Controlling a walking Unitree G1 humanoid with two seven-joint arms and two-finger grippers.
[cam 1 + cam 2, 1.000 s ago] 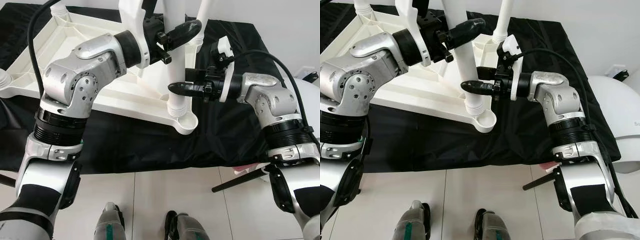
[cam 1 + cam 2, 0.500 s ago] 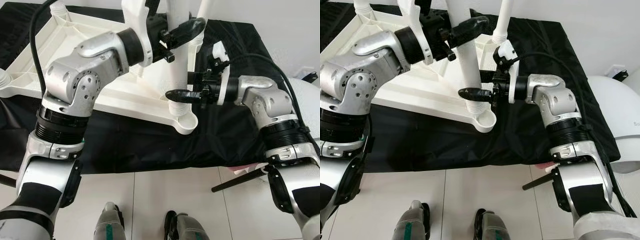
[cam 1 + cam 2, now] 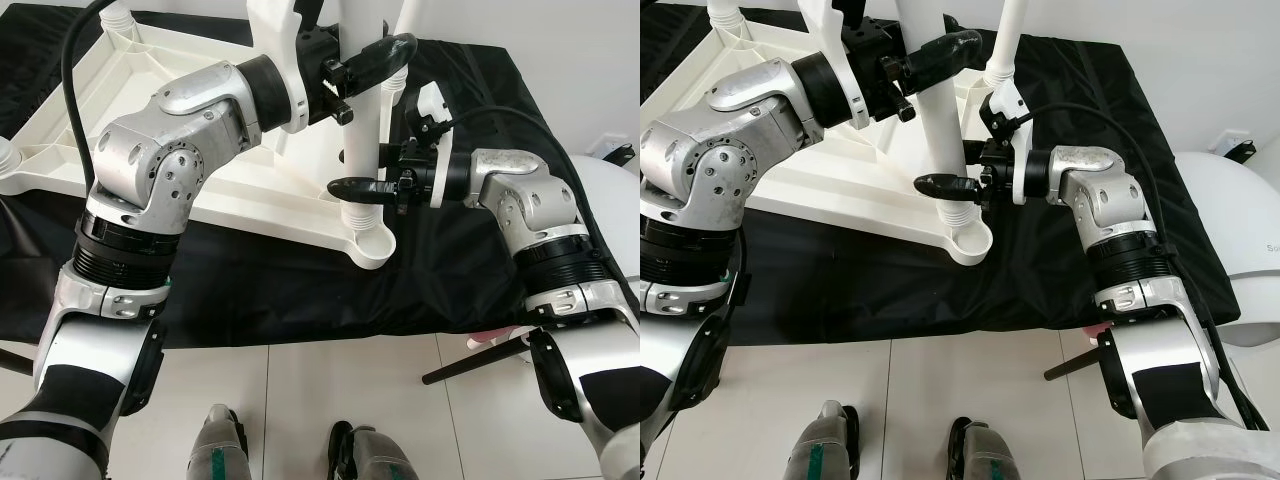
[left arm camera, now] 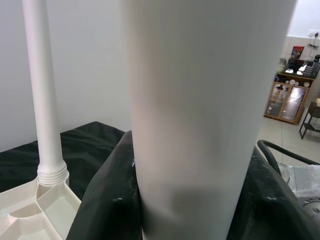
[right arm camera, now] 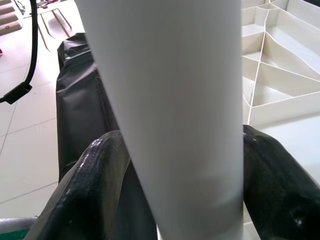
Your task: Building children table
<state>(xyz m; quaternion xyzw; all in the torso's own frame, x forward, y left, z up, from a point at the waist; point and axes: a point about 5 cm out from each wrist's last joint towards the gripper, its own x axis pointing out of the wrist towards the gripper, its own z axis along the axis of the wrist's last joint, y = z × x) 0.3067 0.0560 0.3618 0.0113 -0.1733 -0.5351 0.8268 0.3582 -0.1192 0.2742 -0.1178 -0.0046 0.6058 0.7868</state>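
Tabletop [image 3: 200, 190] is laid upside down on the black cloth [image 3: 440, 270], ribbed underside up. Four legs are already stood in corner sockets: near leg [image 3: 362, 130], far leg [image 3: 412, 30], one more at the far left [image 3: 120, 15], one at the near left. The near-left corner [image 3: 10, 155] shows only a leg's ringed end, the rest out of view, so no further leg is judged still to fit.

Near leg is held upright, long axis vertical, foot end pointing up. Left gripper [image 3: 375, 60] is closed around it high up; right gripper [image 3: 362, 188] is clamped on it low, just above the corner socket [image 3: 368, 240]. Seating is judged unfinished.
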